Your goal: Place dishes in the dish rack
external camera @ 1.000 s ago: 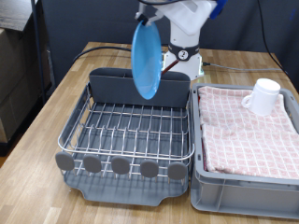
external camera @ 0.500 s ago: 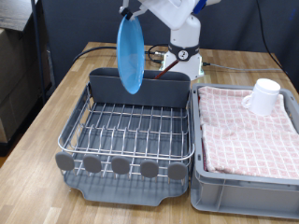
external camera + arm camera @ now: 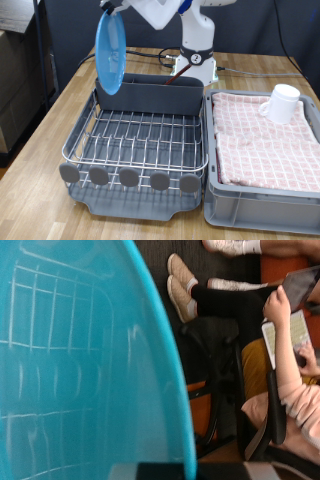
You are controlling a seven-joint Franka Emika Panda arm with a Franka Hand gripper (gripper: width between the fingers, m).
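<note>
The light-blue plate [image 3: 109,56] hangs on edge from my gripper [image 3: 112,8] at the exterior view's top, above the left end of the dark grey caddy [image 3: 150,95]. The fingers grip its upper rim. The plate fills most of the wrist view [image 3: 80,370]. The silver wire dish rack [image 3: 140,140] stands below with no dishes on its wires. The white mug [image 3: 282,104] sits on the pink checked cloth of the grey crate [image 3: 262,195] at the exterior view's right. The wooden spoon's handle sticks out of the caddy.
Round grey discs [image 3: 130,178] line the rack's near edge above the grey drip tray [image 3: 140,207]. The wooden table [image 3: 50,130] extends to the exterior view's left. The wrist view shows a seated person [image 3: 285,360] beyond the plate.
My gripper has carried the plate steadily to the exterior view's left, from over the caddy's middle to over its left end. The mug and rack have not moved.
</note>
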